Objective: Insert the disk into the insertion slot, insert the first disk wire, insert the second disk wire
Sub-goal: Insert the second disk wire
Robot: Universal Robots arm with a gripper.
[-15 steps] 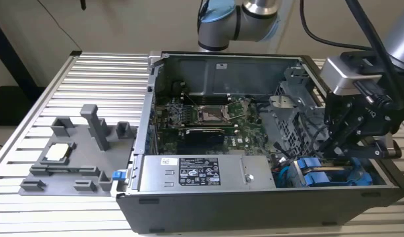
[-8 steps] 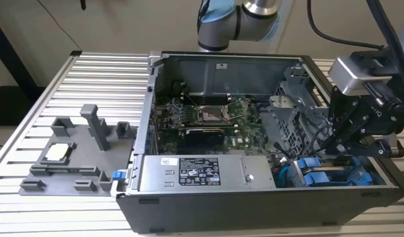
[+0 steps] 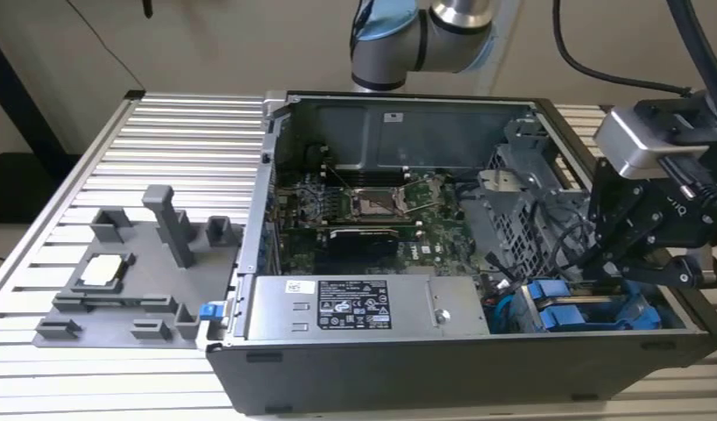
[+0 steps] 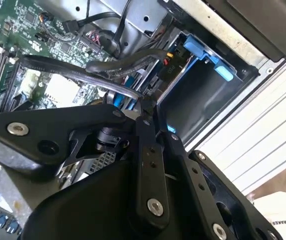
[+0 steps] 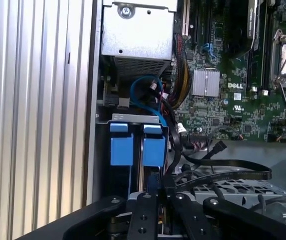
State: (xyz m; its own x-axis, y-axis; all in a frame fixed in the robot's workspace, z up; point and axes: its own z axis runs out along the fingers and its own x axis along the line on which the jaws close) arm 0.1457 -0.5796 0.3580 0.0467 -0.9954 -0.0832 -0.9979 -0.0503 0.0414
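Observation:
Two blue-ended carriers point(image 5: 121, 145) point(image 5: 153, 145) sit side by side in the grey drive cage point(image 5: 133, 117), so the insertion slot is filled; I cannot tell which of them holds the disk. In the exterior view they show as blue blocks point(image 3: 560, 305) in the case's corner. My gripper point(image 3: 610, 263) hangs just above that cage. Its fingertips point(image 4: 147, 106) are pressed together among a blue flat wire point(image 4: 117, 90) and black wires point(image 4: 128, 62), apparently pinching a disk wire's end. Black wires point(image 5: 222, 175) loop past the gripper point(image 5: 162, 189) beside the carriers.
The open case holds a motherboard point(image 3: 371, 210), a labelled power supply point(image 3: 358, 307) and a perforated grey bracket point(image 5: 232, 191). A grey metal box point(image 5: 138, 30) stands beyond the carriers. On the exterior view's left, a grey fixture point(image 3: 137, 272) rests on the ribbed table point(image 3: 183, 132).

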